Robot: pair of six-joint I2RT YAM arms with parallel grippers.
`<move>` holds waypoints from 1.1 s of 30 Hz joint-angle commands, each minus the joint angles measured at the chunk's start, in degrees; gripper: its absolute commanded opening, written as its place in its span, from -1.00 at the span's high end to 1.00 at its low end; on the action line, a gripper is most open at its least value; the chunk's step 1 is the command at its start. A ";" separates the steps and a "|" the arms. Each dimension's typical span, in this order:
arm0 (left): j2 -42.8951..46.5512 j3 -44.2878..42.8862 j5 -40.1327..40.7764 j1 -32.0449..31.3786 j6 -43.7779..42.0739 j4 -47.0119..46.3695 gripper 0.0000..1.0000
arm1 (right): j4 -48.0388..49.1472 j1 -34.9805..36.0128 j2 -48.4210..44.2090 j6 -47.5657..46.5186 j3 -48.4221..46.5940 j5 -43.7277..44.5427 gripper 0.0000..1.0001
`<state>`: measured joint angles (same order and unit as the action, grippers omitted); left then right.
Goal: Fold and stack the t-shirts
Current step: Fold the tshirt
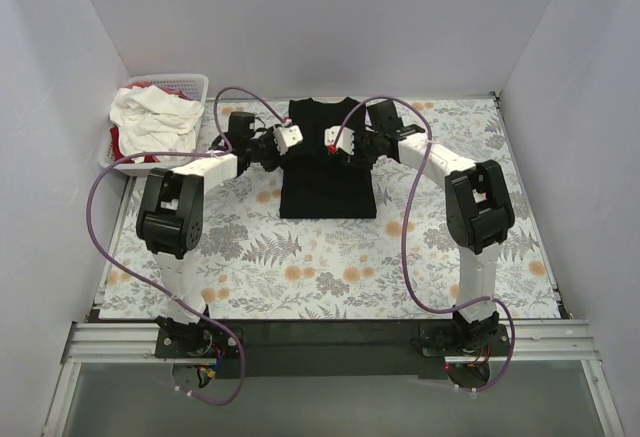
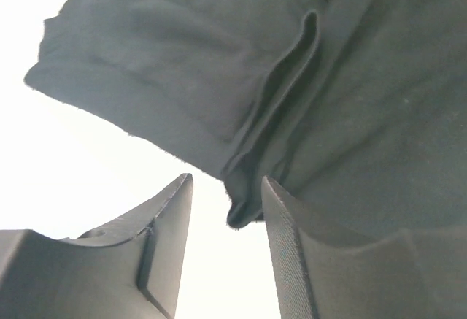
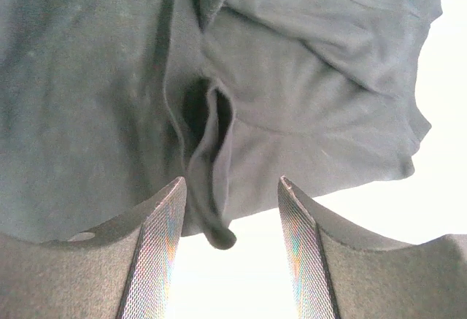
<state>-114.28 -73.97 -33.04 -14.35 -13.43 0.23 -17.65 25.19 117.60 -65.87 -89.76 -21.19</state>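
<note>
A black t-shirt (image 1: 328,192) lies on the table at the back middle, its sides folded in to a narrow strip. My left gripper (image 1: 288,138) is at its left edge and my right gripper (image 1: 336,140) is over its upper right part. In the left wrist view the left gripper (image 2: 225,191) stands open, and a fold of the black t-shirt (image 2: 365,100) hangs loose between the tips. In the right wrist view the right gripper (image 3: 232,191) is open too, with a ridge of the black t-shirt (image 3: 87,100) ending between its fingers, unclamped. White t-shirts (image 1: 150,112) and a red one (image 1: 115,143) are piled in the basket.
A white slotted basket (image 1: 200,79) stands at the back left corner. The table carries a floral cloth (image 1: 330,267). Purple cables (image 1: 405,247) loop from both arms. White walls close in the back and both sides.
</note>
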 commanded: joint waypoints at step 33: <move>-8.67 -17.60 1.75 -0.59 24.33 11.28 0.43 | -7.05 2.58 -11.87 16.03 18.47 -4.91 0.41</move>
<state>-122.65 -87.05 -32.12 -15.07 10.13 12.12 -25.50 27.77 105.95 -50.30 -71.81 -25.65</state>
